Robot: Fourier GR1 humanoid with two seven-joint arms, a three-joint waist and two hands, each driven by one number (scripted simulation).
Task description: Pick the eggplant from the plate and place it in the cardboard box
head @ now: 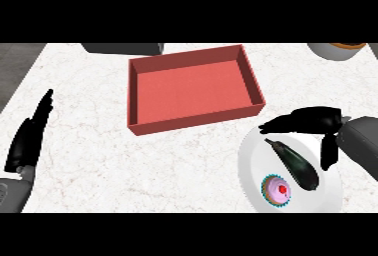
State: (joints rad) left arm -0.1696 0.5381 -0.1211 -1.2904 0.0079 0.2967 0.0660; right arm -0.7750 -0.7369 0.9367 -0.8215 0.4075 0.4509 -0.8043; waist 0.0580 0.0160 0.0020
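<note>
A dark purple eggplant (297, 163) lies slantwise on the white plate (251, 155) at the lower right, beside a small pink-frosted cupcake (278, 190). My right hand (314, 119) hovers over the plate's far edge, just above the eggplant's stem end, with fingers stretched to the left and the thumb pointing down on the eggplant's right side; it holds nothing. The red-brown cardboard box (194, 89) stands open and empty in the middle of the counter, left of and beyond the plate. My left hand (28, 136) rests open at the left edge, fingers up.
A dark grey object (123, 48) sits at the counter's far edge, behind the box. A pale round container (336, 50) shows at the top right corner. The counter's left edge runs close to my left hand.
</note>
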